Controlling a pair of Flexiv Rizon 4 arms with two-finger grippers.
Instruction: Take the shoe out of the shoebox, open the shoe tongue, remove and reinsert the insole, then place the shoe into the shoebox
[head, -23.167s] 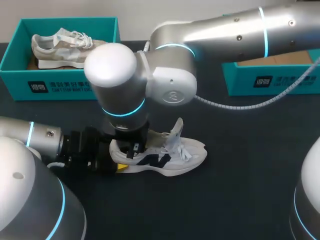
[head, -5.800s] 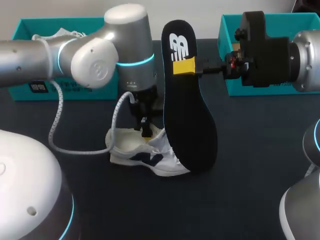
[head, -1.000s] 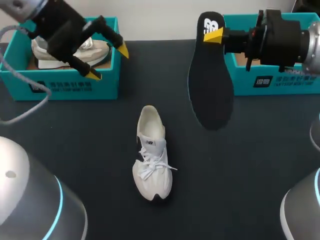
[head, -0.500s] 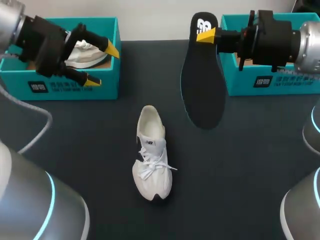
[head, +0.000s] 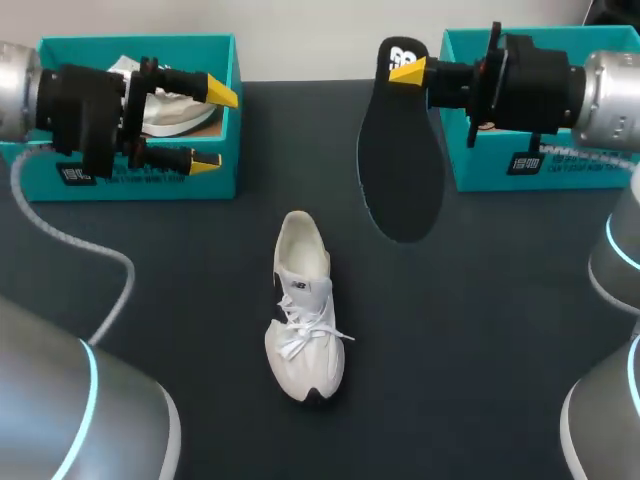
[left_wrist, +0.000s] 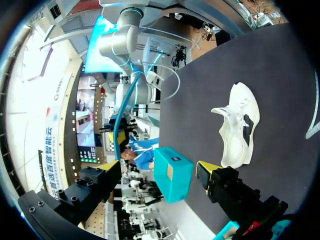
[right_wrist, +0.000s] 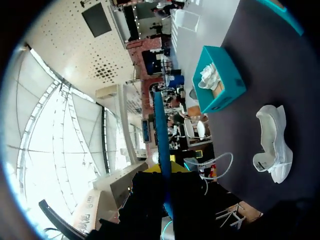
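Head view: my right end effector (head: 408, 71) is pinching the insole (head: 400, 170) by its heel end only, and the rest hangs loose above the worktop (head: 500, 330). I reckon it could swing or slip out, or buckle when its toe goes into the shoe (head: 303, 310). The shoe sits upright mid-worktop with nothing holding it, so a push could skid it. My left end effector (head: 213, 128) is wide open in front of the left shoebox (head: 150, 180), well apart from the shoe.

Left wrist view: nothing between my spread fingers, and the shoe lies off on the dark surface.

Right wrist view: the insole shows edge-on between my fingers. The shoe sits with bare dark surface around it, so there's room to come down
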